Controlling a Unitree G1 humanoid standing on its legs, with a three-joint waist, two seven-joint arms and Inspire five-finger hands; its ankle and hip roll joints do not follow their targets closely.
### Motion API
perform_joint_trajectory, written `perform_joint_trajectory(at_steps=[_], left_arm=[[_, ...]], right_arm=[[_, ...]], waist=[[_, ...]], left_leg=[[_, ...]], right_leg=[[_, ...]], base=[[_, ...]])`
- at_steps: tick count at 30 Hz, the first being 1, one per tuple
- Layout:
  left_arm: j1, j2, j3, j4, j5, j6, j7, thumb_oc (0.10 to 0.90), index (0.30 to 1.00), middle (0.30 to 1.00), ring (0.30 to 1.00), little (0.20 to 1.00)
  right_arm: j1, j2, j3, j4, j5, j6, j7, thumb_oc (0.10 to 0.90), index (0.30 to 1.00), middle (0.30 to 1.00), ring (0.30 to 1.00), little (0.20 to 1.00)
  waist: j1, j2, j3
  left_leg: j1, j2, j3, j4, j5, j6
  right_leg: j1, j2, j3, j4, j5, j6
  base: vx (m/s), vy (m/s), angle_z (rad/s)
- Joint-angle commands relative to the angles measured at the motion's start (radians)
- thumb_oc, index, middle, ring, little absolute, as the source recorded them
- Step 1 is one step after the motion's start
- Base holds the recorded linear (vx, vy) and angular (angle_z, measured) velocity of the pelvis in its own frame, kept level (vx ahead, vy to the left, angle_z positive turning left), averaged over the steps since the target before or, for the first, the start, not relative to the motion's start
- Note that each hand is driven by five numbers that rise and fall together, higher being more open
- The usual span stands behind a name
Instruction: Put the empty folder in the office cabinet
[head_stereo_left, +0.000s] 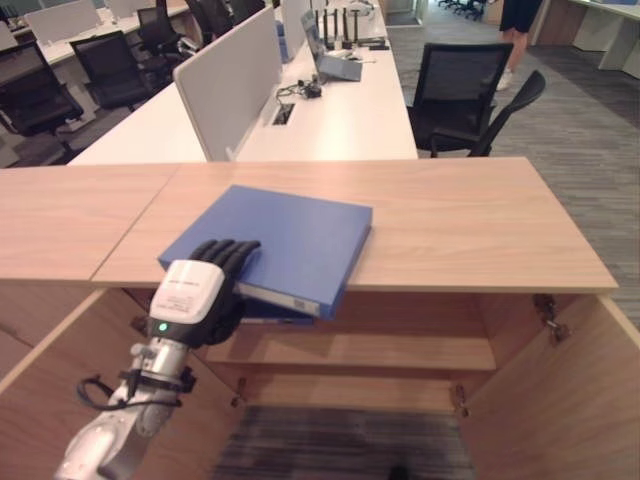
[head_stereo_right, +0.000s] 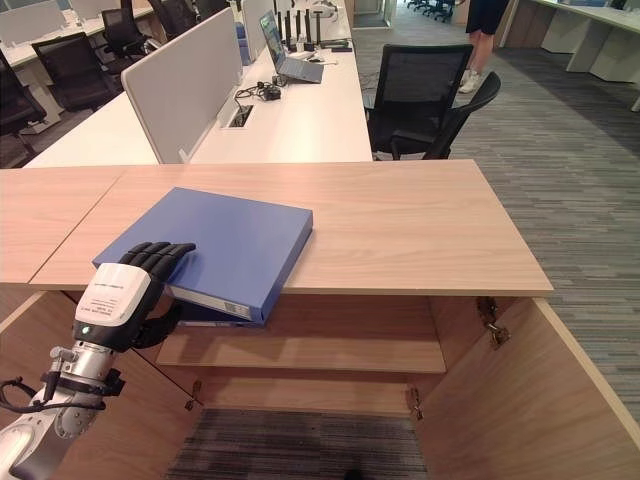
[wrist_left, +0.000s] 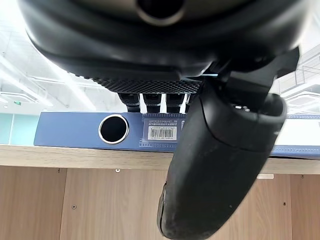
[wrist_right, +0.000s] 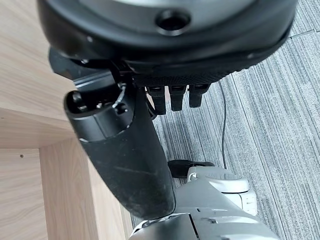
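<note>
Folder (head_stereo_left: 285, 240), blue and flat, lies on the wooden counter (head_stereo_left: 470, 215) at its near edge, turned at an angle, with its spine corner jutting out past the edge over the open cabinet (head_stereo_left: 360, 350) below. Left hand (head_stereo_left: 205, 285) meets it along the spine edge, left of that overhanging corner: the fingers (head_stereo_left: 232, 252) lie over the top cover, and in the left wrist view the thumb (wrist_left: 215, 165) sits below the spine, so I judge the hand to be pinching the folder between fingers and thumb, though how firmly it bites I cannot tell. Right hand (wrist_right: 150, 100) hangs beside the cabinet's side panel over the carpet, fingers open and holding nothing.

Below the counter both cabinet doors stand open and a bare shelf (head_stereo_left: 370, 350) waits just under the folder's corner.

What could go wrong from here, as I judge it: the grip sits at one edge of a wide, stiff folder, so once it leaves the counter its weight may twist it out of the pinch and drop it to the floor. The far end may also drag along the counter edge, or catch the shelf lip or a door if it goes in at this angle
</note>
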Motion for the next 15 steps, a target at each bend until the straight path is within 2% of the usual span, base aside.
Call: perform_joint_trajectory(at_steps=[1,15], left_arm=[[-0.103,0.081,0.015,-0.053,0.021,-0.01,0.021,0.8,0.9,0.9,0.9,0.9],[-0.06,0.071,0.104,-0.129,0.001,-0.01,0.044,0.8,0.9,0.9,0.9,0.9]], right_arm=[[-0.078,-0.021,-0.007,0.04,0.027,-0.015,-0.008,0.8,0.9,0.9,0.9,0.9],[-0.079,-0.011,-0.003,0.052,0.025,-0.012,-0.011,0.8,0.9,0.9,0.9,0.9]], waist=[[-0.012,-0.007,0.03],[0.003,-0.013,0.024]], left_leg=[[-0.027,0.051,-0.031,-0.002,-0.045,-0.087],[-0.023,0.05,-0.038,-0.002,-0.046,-0.087]], right_leg=[[0.15,-0.024,0.022,0.012,-0.177,0.086],[0.155,-0.024,0.017,0.012,-0.176,0.084]], base=[[0.0,0.0,0.0],[0.0,0.0,0.0]])
